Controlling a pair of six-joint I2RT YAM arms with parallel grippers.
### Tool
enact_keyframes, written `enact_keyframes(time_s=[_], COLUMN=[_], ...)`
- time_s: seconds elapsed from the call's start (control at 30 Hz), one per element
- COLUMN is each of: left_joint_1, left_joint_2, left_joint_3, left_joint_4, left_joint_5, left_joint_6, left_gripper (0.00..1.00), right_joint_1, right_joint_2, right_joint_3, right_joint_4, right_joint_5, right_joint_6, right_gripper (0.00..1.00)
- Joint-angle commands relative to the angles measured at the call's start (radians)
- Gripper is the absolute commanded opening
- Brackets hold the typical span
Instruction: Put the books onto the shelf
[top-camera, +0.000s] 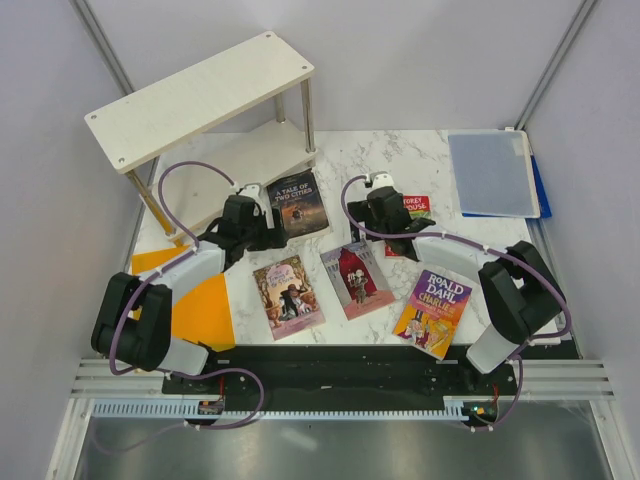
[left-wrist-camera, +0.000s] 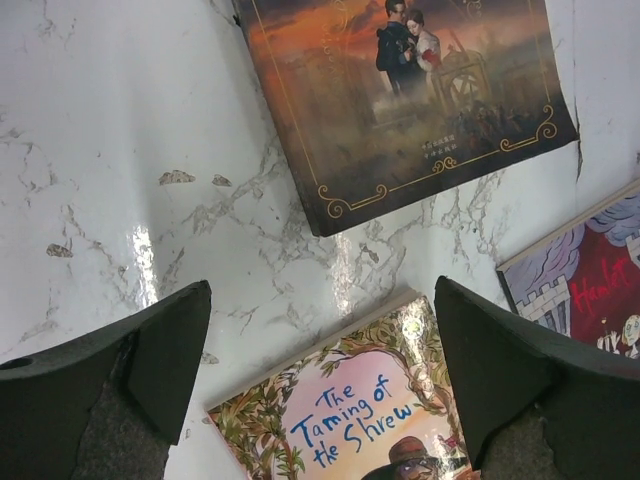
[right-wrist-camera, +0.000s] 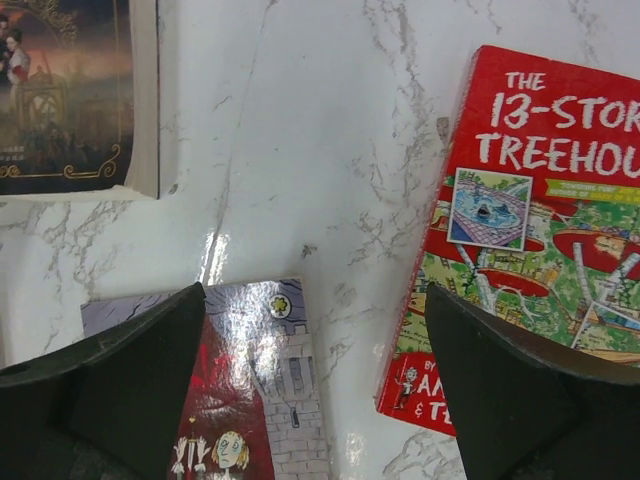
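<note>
Left gripper (left-wrist-camera: 320, 330) hangs spread wide over marble (left-wrist-camera: 150, 150), Tale of Two Cities (left-wrist-camera: 400, 110) just ahead, Shrew book (left-wrist-camera: 350, 410) beneath; right gripper (right-wrist-camera: 315, 330), likewise spread and empty, Treehouse (right-wrist-camera: 540, 200) beside one finger.

Glossy marbled table (left-wrist-camera: 150, 150), books (top-camera: 288, 292) with shiny paper covers, matt pale wood shelf (top-camera: 200, 95), polished metal legs (top-camera: 309, 115)

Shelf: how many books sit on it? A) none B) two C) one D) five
A: the shelf shows bare boards, and all five lie flat on the table: Tale of Two Cities, Treehouse, Taming of the Shrew, the lilac book and Roald Dahl.
</note>
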Motion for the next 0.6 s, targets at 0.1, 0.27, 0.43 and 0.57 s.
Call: enact_keyframes(time_s=[0.1,0.27,0.43,0.57], left_joint_1=[-0.003,-0.005,-0.003,-0.005], left_joint_2=[0.028,0.074,0.091,0.088], left_joint_3=[-0.002,0.039,0.009,-0.050], left_joint_4=[-0.042,-0.244,-0.304,-0.304], left_joint_5=[-0.007,-0.023,0.042,0.031], left_joint_6=[-0.006,-0.094,-0.153,-0.198], left_gripper=[1.00,0.81,0.14,0.02], right_joint_1=[-0.003,0.032,0.109,0.139], right_joint_2=[-0.001,0.056,0.123,0.165], right_joint_3=[0.031,0.017,0.045,0.056], right_joint_4=[-0.004,0.021,0.074,0.108], right_joint_5=[-0.298,-0.369,-0.470,-0.521], right_joint_6=[-0.011,0.030,0.090,0.130], right_gripper=[0.98,0.98,0.98,0.98])
